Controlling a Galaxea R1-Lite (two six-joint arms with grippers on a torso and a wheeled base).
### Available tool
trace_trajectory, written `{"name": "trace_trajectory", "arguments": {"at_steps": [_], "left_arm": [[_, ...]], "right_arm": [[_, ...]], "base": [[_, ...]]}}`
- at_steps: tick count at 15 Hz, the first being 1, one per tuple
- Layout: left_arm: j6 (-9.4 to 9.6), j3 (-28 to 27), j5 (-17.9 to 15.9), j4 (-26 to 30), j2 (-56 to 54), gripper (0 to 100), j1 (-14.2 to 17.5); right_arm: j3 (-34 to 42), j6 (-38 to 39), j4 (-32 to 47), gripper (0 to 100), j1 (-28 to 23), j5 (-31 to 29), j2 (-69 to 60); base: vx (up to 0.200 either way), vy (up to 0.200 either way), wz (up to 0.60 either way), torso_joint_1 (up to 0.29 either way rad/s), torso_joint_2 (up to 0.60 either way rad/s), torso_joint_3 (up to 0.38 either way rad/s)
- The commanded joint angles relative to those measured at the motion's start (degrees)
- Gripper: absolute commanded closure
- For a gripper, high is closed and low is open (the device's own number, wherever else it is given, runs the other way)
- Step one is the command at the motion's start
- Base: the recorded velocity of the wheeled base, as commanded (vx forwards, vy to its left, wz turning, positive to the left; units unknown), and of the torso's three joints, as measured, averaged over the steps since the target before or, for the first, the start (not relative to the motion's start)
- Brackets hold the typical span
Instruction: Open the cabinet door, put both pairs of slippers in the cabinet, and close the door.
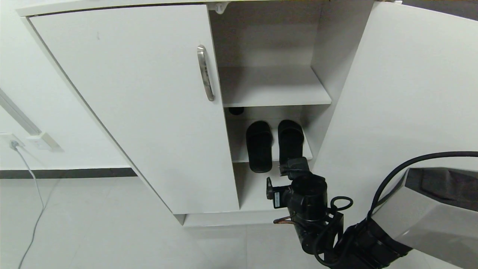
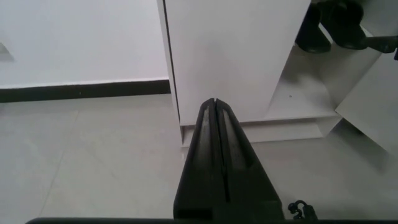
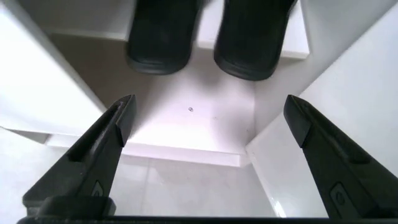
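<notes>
Black slide slippers (image 1: 258, 145), 1 pair, lie side by side on the middle shelf of a white cabinet (image 1: 272, 87), heels past the shelf's front edge. Its right door (image 1: 403, 93) stands open. The right wrist view shows the right gripper (image 3: 208, 112) spread wide, holding nothing, just below them. The left wrist view shows the left gripper (image 2: 214, 106) pressed closed, empty, above grey floor tiles (image 2: 93, 162).
</notes>
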Motion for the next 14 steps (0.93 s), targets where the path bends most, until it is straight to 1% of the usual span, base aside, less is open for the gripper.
{"name": "trace_trajectory", "arguments": {"at_steps": [1, 12, 14], "left_arm": [[-0.01, 0.00, 0.06, -0.01, 0.07, 100, -0.01], [-0.01, 0.00, -0.21, 0.08, 0.07, 100, -0.01], [-0.01, 0.00, -0.21, 0.08, 0.07, 100, -0.01]], "right_arm": [[0.25, -0.01, 0.09, 0, -0.08, 0.01, 0.01], [0.69, -0.10, -0.61, 0, 0.01, 0.01, -0.07], [0.69, -0.10, -0.61, 0, 0.01, 0.01, -0.07]], "base": [[0.000, 0.000, 0.00, 0.000, 0.00, 0.000], [0.000, 0.000, 0.00, 0.000, 0.00, 0.000], [0.000, 0.000, 0.00, 0.005, 0.01, 0.098]]}}
